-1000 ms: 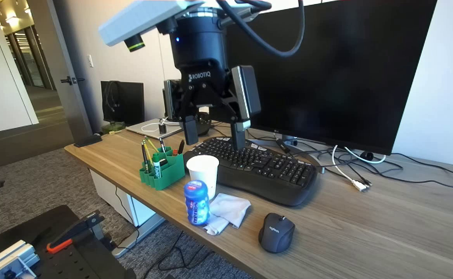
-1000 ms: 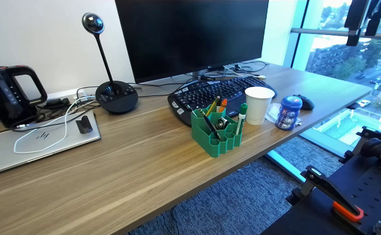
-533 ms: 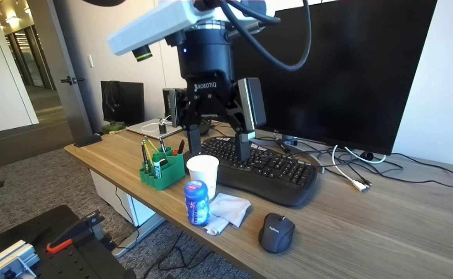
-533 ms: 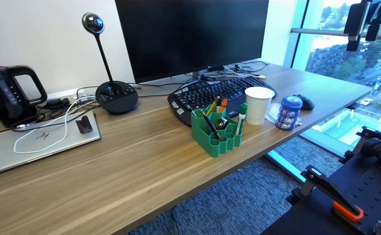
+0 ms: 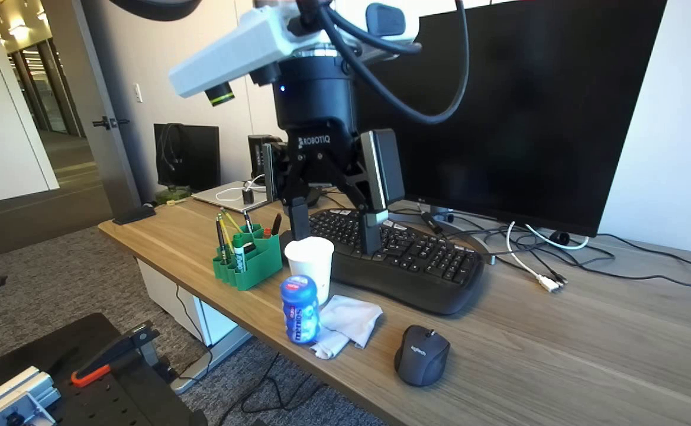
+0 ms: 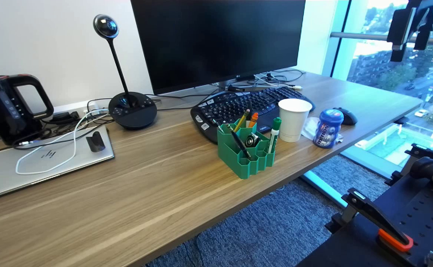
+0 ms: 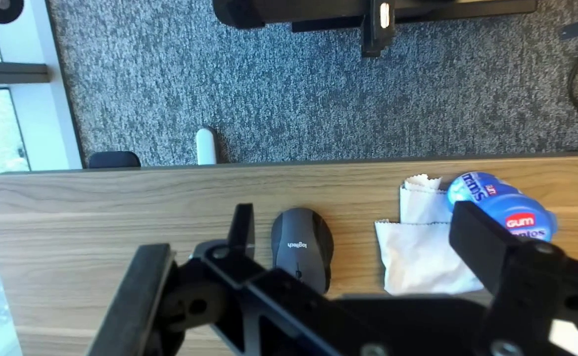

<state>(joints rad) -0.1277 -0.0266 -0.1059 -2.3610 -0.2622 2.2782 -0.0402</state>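
My gripper [image 5: 336, 244] hangs above the desk, its two fingers wide apart and nothing held between them. In the wrist view, a dark Logitech mouse [image 7: 299, 242] and a folded white cloth [image 7: 420, 257] show below, in the gap between the fingers. A blue Mentos gum bottle [image 7: 506, 207] appears partly behind the finger on that view's right. The bottle [image 5: 300, 310] stands upright beside the cloth [image 5: 351, 316], close to a white paper cup [image 5: 310, 263]. In another exterior view only the lower part of the gripper [image 6: 408, 54] shows, at the top right.
A green organizer [image 6: 244, 163] with pens and a marker stands near the desk's front edge. Behind the cup lies a black keyboard [image 5: 393, 248], with a large monitor [image 5: 499, 118] and loose cables beyond. A conference camera [image 6: 133, 111], laptop [image 6: 1, 174] and kettle [image 6: 10, 107] occupy the far end.
My gripper has come down toward the desk and shifted slightly to the right in an exterior view, staying open. The objects on the desk have not moved.
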